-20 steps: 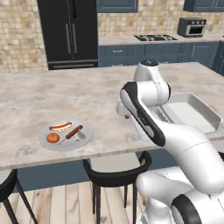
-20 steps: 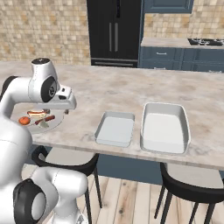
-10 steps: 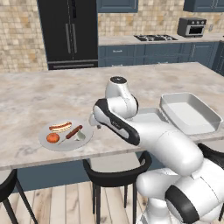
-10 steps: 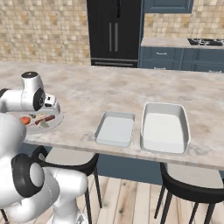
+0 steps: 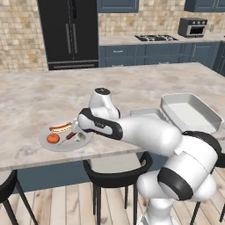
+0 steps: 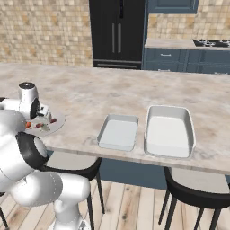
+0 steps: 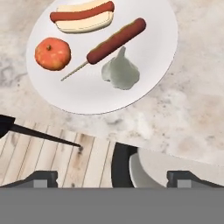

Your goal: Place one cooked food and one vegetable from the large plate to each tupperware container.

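Left base view: arm bent low over plate (image 5: pixel 61 143) at table (image 5: pixel 39 96) front edge — reaching for food, likely. Trays (image 5: pixel 189 112) close together, empty.
Right base view: stools, wood floor, black fridge behind.
Hand view: hot dog (image 7: pixel 83 16), tomato (image 7: pixel 52 53), sausage (image 7: pixel 116 40), pale lump (image 7: pixel 120 72) all on plate; claw (image 7: pixel 113 178) tips apart, empty.

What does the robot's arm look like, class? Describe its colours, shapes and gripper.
The arm is built of smooth, rounded glossy white segments joined by dark grey-black bands, with a dark cap on one joint. The gripper ends in two small dark, blocky fingertips. No cables are visible.
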### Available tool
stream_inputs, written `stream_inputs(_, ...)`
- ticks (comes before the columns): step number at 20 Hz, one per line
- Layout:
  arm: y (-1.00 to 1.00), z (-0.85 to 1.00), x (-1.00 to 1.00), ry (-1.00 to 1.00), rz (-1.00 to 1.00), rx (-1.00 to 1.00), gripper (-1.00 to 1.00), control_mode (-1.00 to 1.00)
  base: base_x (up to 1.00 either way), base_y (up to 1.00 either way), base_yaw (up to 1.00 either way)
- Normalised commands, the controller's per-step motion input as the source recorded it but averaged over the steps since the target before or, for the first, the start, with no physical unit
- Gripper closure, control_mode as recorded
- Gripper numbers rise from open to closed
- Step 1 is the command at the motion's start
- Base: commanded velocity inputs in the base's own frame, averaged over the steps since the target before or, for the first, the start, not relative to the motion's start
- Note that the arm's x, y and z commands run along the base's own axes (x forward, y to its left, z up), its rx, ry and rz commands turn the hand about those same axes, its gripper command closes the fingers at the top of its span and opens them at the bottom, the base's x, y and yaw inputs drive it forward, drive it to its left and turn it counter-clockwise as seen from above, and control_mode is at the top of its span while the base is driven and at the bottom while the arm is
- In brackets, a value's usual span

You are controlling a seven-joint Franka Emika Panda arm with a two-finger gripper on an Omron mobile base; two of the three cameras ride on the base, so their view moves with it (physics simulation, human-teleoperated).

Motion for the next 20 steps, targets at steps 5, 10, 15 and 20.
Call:
stream_inputs(5, 0.03, -0.25, 0.35, 0.00, 0.00, -0.04, -1.00, -1.00, 0.00, 0.00, 0.00)
stream_inputs(10, 0.18, -0.34, 0.48, 0.00, 0.00, -0.03, -1.00, -1.00, 0.00, 0.00, 0.00)
stream_inputs(15, 0.21, -0.27, 0.49, -0.01, 0.00, -0.01, -1.00, -1.00, 0.00, 0.00, 0.00)
stream_inputs(20, 0.09, -0.36, 0.36, -0.03, 0.00, 0.00, -1.00, -1.00, 0.00, 0.00, 0.00)
